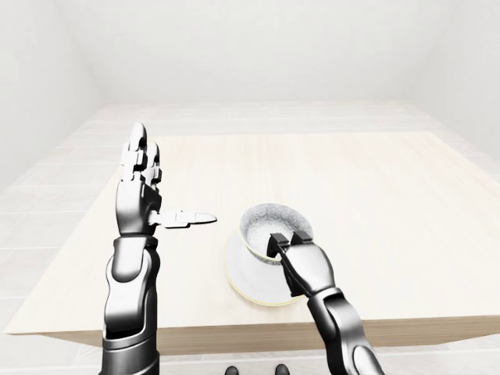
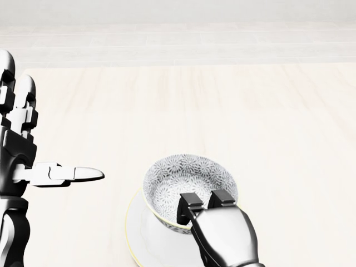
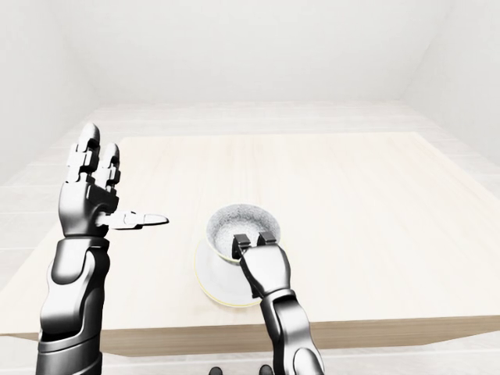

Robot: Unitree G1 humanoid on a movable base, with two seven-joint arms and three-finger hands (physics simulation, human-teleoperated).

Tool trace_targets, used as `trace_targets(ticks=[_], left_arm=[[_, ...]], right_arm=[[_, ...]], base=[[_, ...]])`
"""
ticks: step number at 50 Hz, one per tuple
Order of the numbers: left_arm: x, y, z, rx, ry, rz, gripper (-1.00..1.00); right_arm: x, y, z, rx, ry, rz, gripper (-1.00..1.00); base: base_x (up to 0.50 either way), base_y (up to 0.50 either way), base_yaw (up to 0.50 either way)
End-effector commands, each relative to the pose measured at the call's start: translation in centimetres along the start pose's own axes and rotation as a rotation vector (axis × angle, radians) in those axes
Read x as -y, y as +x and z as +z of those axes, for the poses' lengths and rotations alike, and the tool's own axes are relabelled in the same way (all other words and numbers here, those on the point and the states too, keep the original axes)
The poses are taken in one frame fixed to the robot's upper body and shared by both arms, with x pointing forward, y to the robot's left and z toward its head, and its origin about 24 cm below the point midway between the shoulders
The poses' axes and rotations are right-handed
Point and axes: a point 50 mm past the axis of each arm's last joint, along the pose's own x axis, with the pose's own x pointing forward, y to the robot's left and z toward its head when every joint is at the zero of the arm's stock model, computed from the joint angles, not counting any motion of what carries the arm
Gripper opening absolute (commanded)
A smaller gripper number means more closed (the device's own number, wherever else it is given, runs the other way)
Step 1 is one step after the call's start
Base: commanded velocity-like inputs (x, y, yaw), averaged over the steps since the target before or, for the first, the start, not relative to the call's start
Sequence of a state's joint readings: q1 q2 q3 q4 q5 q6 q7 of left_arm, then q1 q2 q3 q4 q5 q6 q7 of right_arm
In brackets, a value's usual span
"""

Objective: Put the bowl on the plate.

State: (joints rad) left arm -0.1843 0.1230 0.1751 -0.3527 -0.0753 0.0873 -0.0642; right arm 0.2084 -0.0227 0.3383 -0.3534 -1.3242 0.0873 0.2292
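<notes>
The bowl sits on the plate, near the table edge. The right hand pinches its near rim. The left hand is spread wide.

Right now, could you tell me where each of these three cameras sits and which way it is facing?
Head view: on the robot's head, looking steeply down at the patterned white bowl on the white plate; open left hand and right hand show.
Left-eye view: on the head, looking out over the pale wooden table to the white walls; both forearms show.
Right-eye view: beside it, aimed alike.
All three share the bowl, plate and both hands.
</notes>
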Motion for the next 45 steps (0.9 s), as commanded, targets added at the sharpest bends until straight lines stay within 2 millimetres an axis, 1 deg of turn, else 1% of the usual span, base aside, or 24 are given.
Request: trace_targets(ticks=[1, 36, 45], left_arm=[[-0.05, 0.02, -0.13, -0.005, 0.0, 0.001, 1.0], [0.02, -0.03, -0.1, -0.005, -0.001, -0.001, 1.0], [0.06, -0.01, -0.51, -0.022, 0.001, -0.002, 1.0]], right_arm=[[0.06, 0.21, -0.19, -0.006, -0.003, -0.022, -1.0], [-0.82, 0.51, -0.66, -0.02, 0.016, -0.002, -1.0], [-0.91, 0.53, -0.74, -0.023, 0.021, 0.0, -1.0]], base=[[0.0, 0.0, 0.0], [0.0, 0.0, 0.0], [0.0, 0.0, 0.0]])
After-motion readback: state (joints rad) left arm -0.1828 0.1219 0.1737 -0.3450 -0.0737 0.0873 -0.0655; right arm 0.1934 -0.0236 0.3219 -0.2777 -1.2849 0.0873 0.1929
